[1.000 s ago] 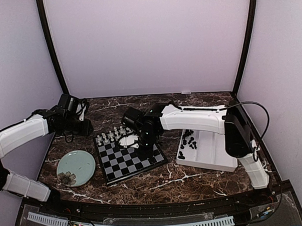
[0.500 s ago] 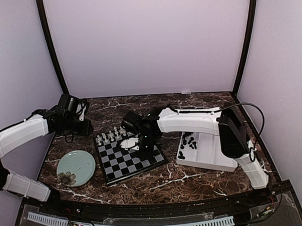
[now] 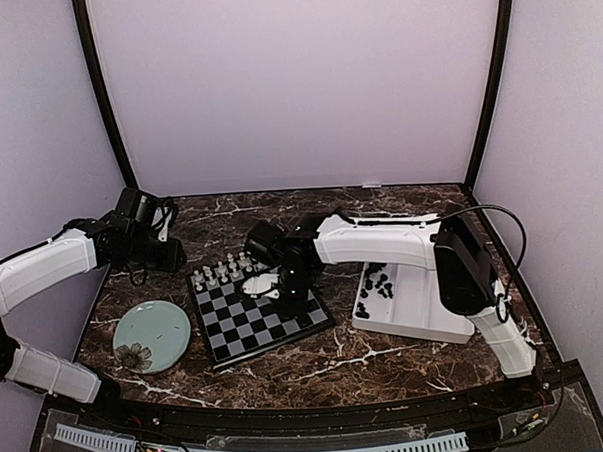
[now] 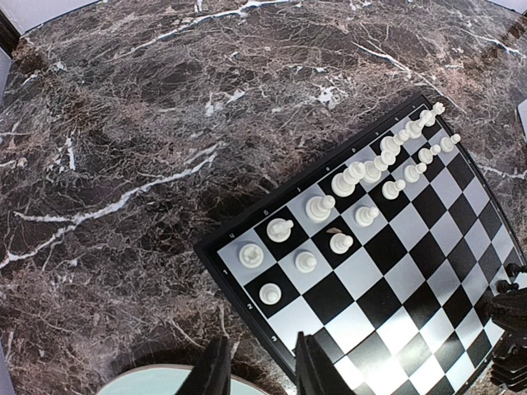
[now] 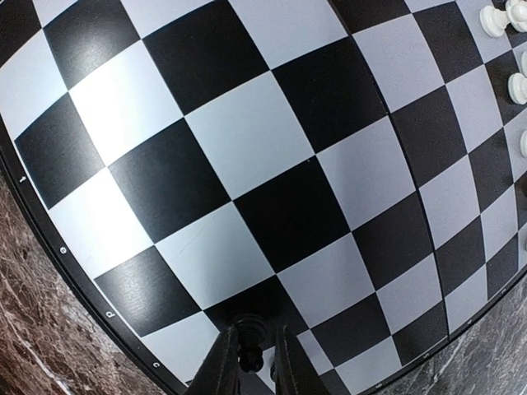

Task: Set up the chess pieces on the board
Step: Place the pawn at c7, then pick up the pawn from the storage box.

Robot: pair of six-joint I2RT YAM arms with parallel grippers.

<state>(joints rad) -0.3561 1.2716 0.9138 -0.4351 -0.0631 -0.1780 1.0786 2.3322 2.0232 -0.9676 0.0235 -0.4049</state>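
Note:
The board (image 3: 248, 326) lies mid-table, with white chess pieces (image 3: 223, 269) in two rows along its far-left side. My right gripper (image 3: 289, 299) reaches down over the board's near-right part. In the right wrist view, its fingers (image 5: 221, 362) stand narrowly parted around a black chess piece (image 5: 251, 339). The piece stands upright on a dark square near the board (image 5: 247, 140) edge, with a thin gap beside it. My left gripper (image 4: 259, 370) hovers open and holds nothing, above the board (image 4: 395, 271) corner near the white pieces (image 4: 354, 177).
A white tray (image 3: 425, 311) with several loose black pieces (image 3: 376, 281) sits right of the board. A pale-green plate (image 3: 152, 335) lies left of it, its rim (image 4: 165, 383) under my left fingers. Dark marble tabletop, walls on three sides.
The right arm shifted slightly over the board's right part and sank lower. Its fingers have eased apart round the black piece. The left arm has not moved.

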